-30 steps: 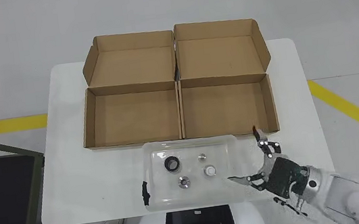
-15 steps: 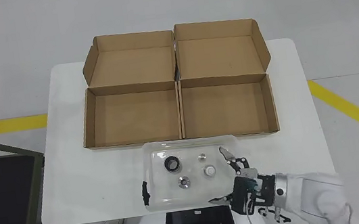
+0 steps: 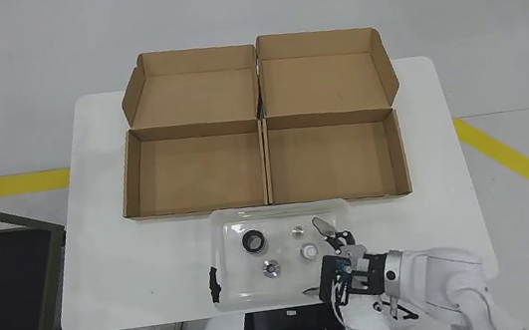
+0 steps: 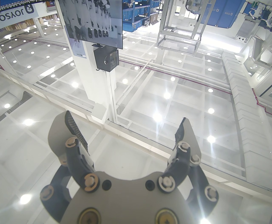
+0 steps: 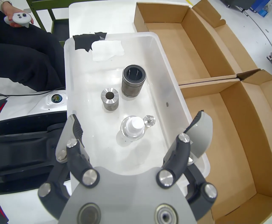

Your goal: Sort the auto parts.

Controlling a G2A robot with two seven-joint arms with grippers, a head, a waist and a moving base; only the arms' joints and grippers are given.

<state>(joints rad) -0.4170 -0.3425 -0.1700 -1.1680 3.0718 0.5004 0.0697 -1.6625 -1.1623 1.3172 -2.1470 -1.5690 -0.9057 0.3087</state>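
Observation:
A clear plastic tray (image 3: 221,233) (image 5: 180,101) at the table's front edge holds several parts. A dark linear bearing (image 5: 133,81) (image 3: 253,240) stands upright beside a steel bushing (image 5: 109,99) (image 3: 272,269). Closer to my gripper sit a white plastic cap on a clear disc (image 5: 133,128) (image 3: 309,252) and a small metal knob (image 5: 149,120) (image 3: 296,230). My right gripper (image 5: 138,131) (image 3: 320,256) hangs open over the tray's right end, just short of the white cap. My left gripper (image 4: 127,131) is open and points up at a ceiling.
Two open cardboard boxes, left (image 3: 195,171) and right (image 3: 332,159), stand side by side behind the tray, lids folded back. In the right wrist view they (image 5: 233,118) lie along the tray's far side. Black tape (image 5: 85,41) marks the tray's left end.
My right gripper has swung left from beyond the tray's right end to over its right part, staying open.

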